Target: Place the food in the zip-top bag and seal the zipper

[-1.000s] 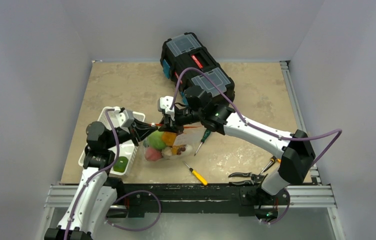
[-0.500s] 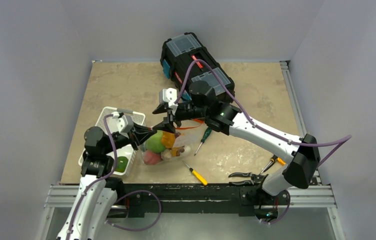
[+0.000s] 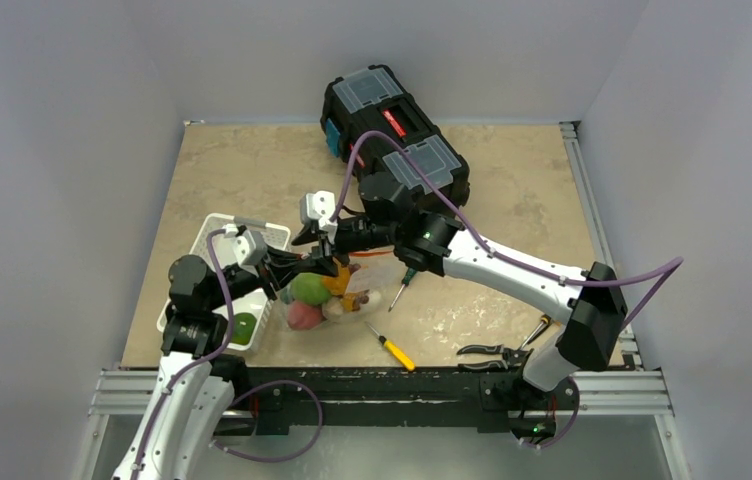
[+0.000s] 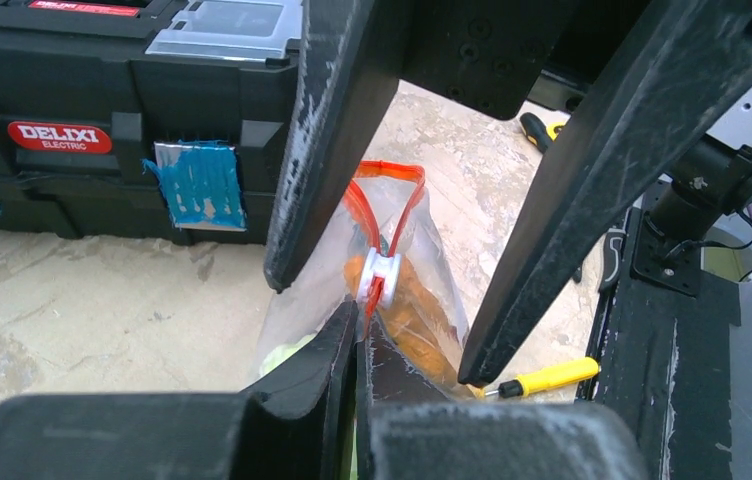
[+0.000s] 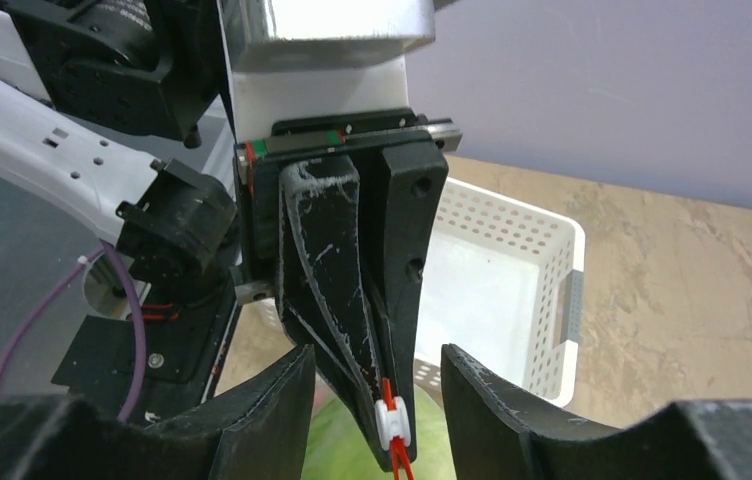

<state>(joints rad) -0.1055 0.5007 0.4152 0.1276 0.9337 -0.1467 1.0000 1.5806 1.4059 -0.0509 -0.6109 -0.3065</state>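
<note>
Left wrist view: left gripper (image 4: 357,332) pinches the zipper (image 4: 384,196) under its white tab (image 4: 376,279); the strip loops toward 12 o'clock, seemingly unsealed. Right gripper (image 5: 374,354) is open.

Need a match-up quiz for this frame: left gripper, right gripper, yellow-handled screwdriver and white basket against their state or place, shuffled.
Things:
1. left gripper
2. right gripper
3. yellow-handled screwdriver
4. white basket

States or places:
A. open, one finger on each side of the white tab
B. holds a green round fruit
C. shut on the zipper
D. lying on the table near its front edge

Pairs: 1-C, 2-A, 3-D, 4-B
</note>
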